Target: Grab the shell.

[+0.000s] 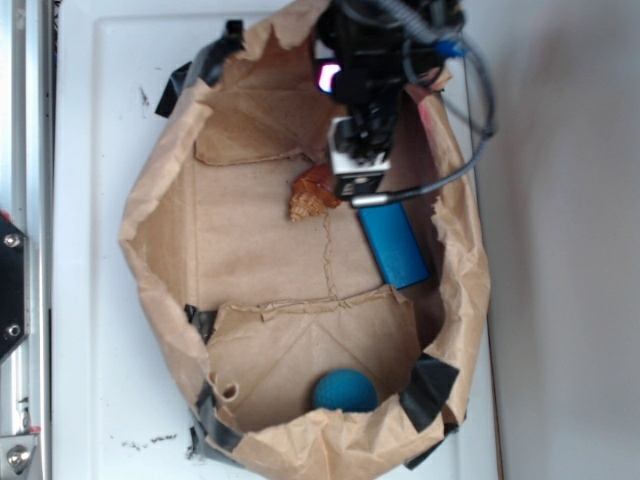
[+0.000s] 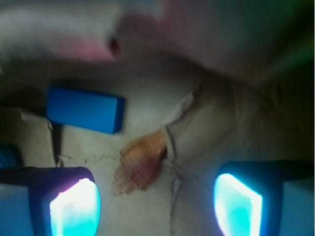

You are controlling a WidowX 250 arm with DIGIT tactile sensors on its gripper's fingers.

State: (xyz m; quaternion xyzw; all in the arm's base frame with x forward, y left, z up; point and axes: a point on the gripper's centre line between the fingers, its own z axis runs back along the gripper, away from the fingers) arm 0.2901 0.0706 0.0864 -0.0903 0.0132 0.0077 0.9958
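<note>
Two glowing fingers (image 2: 76, 209) are filling the bottom of the wrist view, one at each lower corner, with a wide gap standing between them; the gripper (image 2: 157, 209) is spread apart and holding nothing. One shell (image 2: 141, 160) is lying beyond that gap on the brown paper (image 2: 216, 147), closer to the left finger than the right, and no finger is touching it. Its broad ridged end is pointing toward the camera while its narrow end is running up against a torn flap of paper.

From the exterior view, the shell (image 1: 312, 195) is sitting near the middle of the crumpled paper lining (image 1: 250, 250), partly hidden under the arm, which is reaching in from the lining's top edge. One blue block (image 1: 395, 243) is lying flat just to the right of the shell, near the lining's right wall, and apart from it. One teal ball (image 1: 345, 391) is resting well away, at the bottom edge of the lining. Black tape (image 1: 430, 390) is showing at several corners of the paper, which is sitting on a white tray (image 1: 90, 300).
</note>
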